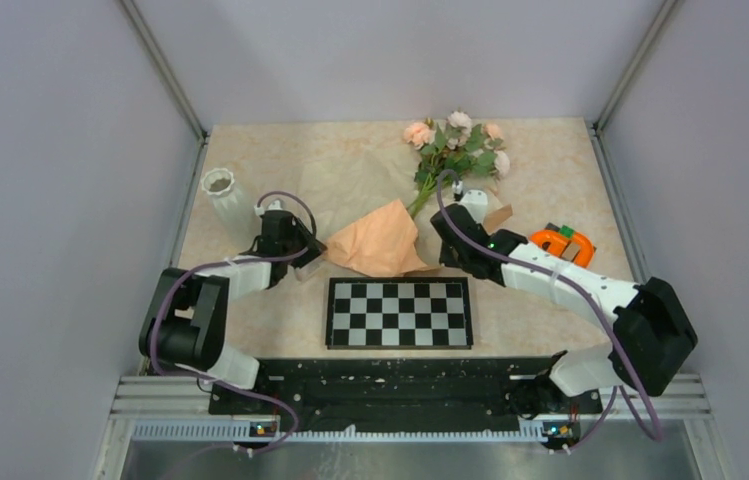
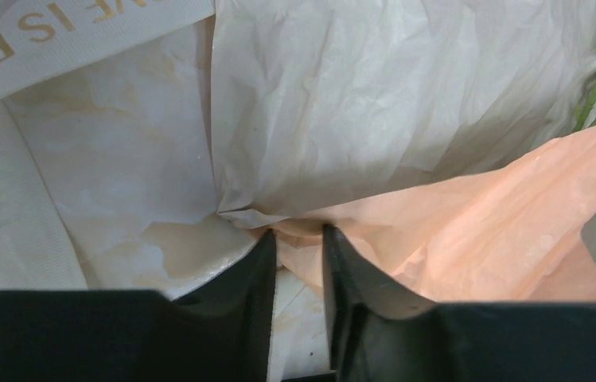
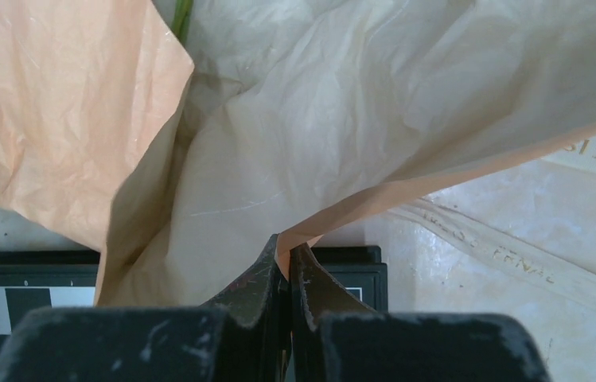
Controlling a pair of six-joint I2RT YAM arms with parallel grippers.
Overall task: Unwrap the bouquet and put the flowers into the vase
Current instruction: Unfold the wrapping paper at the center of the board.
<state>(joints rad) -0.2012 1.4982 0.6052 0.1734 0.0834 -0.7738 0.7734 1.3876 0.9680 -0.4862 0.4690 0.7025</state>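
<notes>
Two pincers meet the paper wrap at mid-frame; your right pincer is pinched shut on its edge; your left pincer stands narrow, with a paper corner at its tips. Beyond, the flowers slant from the wrap toward the upper right, nearer your right arm; the vase stands at left, beside your left arm.

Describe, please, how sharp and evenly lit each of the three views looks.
Top external view: soft, even light, all sharp, shadows faint. Left wrist view: wrapping paper crisp, left gripper blurred near the bottom edge. Right wrist view: right gripper likewise soft-edged, a dark shadow in the paper's fold.
</notes>
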